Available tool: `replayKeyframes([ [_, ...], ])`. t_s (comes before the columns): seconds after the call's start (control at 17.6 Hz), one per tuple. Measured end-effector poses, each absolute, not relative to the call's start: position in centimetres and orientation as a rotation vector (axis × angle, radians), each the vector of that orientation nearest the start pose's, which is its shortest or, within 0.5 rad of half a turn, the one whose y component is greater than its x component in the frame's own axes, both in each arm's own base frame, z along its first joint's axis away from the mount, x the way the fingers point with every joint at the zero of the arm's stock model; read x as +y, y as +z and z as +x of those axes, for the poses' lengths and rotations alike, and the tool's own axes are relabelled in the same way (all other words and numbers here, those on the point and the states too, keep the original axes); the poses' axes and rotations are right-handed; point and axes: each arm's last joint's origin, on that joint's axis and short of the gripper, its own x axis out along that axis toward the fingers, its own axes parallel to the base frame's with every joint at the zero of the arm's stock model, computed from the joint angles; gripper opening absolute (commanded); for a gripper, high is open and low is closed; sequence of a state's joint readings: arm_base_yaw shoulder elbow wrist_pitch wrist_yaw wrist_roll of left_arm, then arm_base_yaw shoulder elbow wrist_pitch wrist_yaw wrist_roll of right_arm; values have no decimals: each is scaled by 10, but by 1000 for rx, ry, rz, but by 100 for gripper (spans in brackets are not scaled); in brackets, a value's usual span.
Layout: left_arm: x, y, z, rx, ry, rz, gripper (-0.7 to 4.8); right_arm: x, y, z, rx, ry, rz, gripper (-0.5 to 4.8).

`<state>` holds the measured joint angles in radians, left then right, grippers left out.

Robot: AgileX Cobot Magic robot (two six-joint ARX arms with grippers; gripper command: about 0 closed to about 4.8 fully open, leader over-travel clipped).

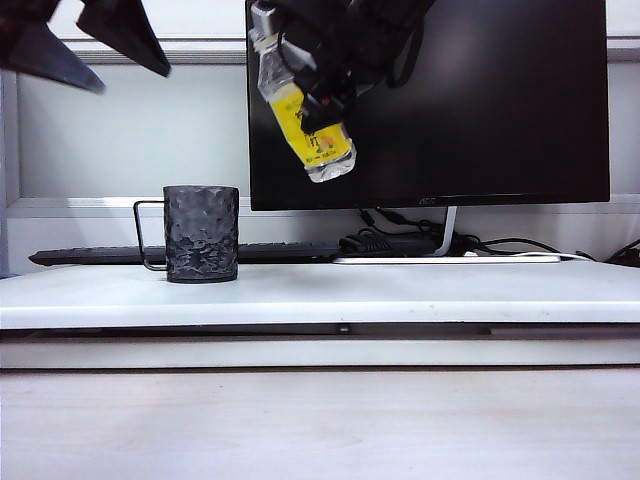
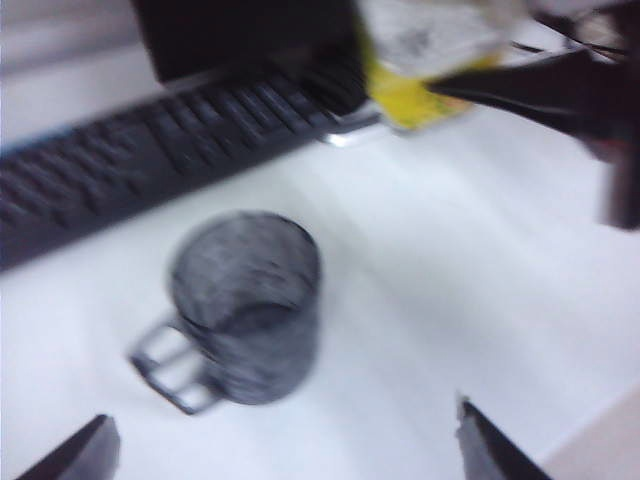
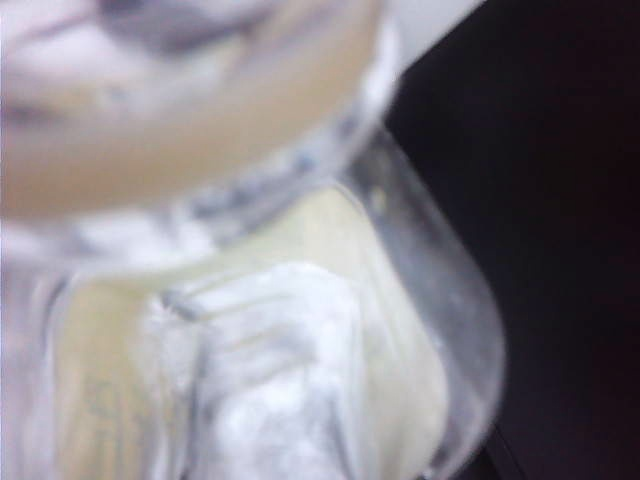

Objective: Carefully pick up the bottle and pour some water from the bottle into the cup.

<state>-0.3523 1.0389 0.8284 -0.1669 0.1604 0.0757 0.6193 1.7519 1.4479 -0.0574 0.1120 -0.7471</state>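
a dark monitor (image 1: 480, 100) stands on a white desk (image 1: 400, 295) (black keyboard (image 1: 100, 256) in front), pale wall.

Black monitor (image 1: 480, 100) on white desk (image 1: 400, 290); keyboard (image 1: 100, 256) in front, cables (image 1: 400, 243) behind.

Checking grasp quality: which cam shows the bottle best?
Exterior view: the whole bottle shows, tilted, held aloft by the right gripper above and right of the cup. Left wrist view catches only its blurred yellow label; right wrist view is a blurred close-up.
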Motion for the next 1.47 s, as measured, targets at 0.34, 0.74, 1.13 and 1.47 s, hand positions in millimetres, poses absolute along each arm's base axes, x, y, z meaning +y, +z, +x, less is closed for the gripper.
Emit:
replayKeyframes([
  [0.34, -84, 294, 214, 375, -538, 84, 479, 251, 298, 340, 83, 639, -951, 207],
  [0.74, -85, 294, 215, 373, -555, 80, 479, 275, 275, 340, 37, 679, -1083, 198],
  [1.13, -86, 292, 213, 394, -611, 68, 479, 284, 264, 376, 10, 583, -1116, 198],
  [1.47, -87, 292, 212, 397, -626, 63, 479, 281, 262, 399, 8, 546, -1163, 198],
])
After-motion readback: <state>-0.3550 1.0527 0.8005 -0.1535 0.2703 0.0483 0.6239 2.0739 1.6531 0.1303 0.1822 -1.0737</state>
